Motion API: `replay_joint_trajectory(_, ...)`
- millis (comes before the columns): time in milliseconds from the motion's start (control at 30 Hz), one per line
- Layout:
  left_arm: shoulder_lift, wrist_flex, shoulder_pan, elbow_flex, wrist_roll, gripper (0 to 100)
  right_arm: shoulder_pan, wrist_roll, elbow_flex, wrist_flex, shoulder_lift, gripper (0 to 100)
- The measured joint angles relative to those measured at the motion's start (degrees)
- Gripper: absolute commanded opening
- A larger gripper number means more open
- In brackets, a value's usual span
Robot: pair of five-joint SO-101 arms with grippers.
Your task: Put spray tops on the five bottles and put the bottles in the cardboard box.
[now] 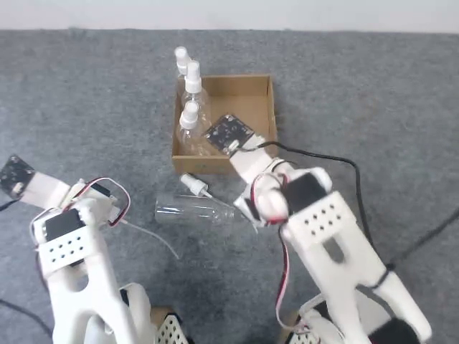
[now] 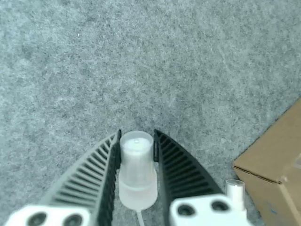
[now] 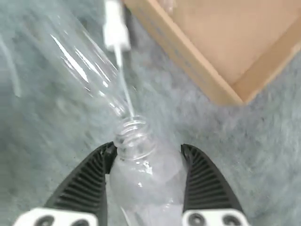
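spray top (image 2: 137, 175) sits clamped in left end effector (image 2: 137, 135); right end effector (image 3: 148, 150) grips a bottle (image 3: 142, 186).

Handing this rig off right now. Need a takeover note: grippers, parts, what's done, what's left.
Left gripper: shut on a spray top.
Right gripper: shut on an uncapped bottle, close to the cardboard box.
Done: three capped bottles stand along the box's left side.
On the carpet: one bare bottle lying down, with a loose spray top between it and the box.
Left: cap the two open bottles, then box both.
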Motion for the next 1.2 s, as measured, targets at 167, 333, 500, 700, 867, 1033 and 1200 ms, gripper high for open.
replay_joint_trajectory(167, 0.0, 0.0, 0.0, 0.0, 0.0, 1, -4.7, -4.1, 0.0, 0.0, -6.8, 4.8)
replay_joint_trajectory(333, 0.0, 0.0, 0.0, 0.0, 0.0, 1, -6.2, -6.4, 1.1, -2.5, -10.3, 4.8)
replay_joint_trajectory(500, 0.0, 0.0, 0.0, 0.0, 0.0, 1, -6.2, -6.5, 7.3, -7.5, -12.2, 4.8)
replay_joint_trajectory(700, 0.0, 0.0, 0.0, 0.0, 0.0, 1, -6.2, -6.5, 12.8, -9.3, -20.0, 4.8)
replay_joint_trajectory(867, 0.0, 0.0, 0.0, 0.0, 0.0, 1, -8.3, -6.5, 19.7, -13.2, -25.9, 4.8)
replay_joint_trajectory(1033, 0.0, 0.0, 0.0, 0.0, 0.0, 1, -9.2, -6.5, 25.7, -16.4, -31.6, 4.8)
replay_joint_trajectory(1200, 0.0, 0.0, 0.0, 0.0, 0.0, 1, -9.3, -6.5, 29.3, -16.9, -37.6, 4.8)
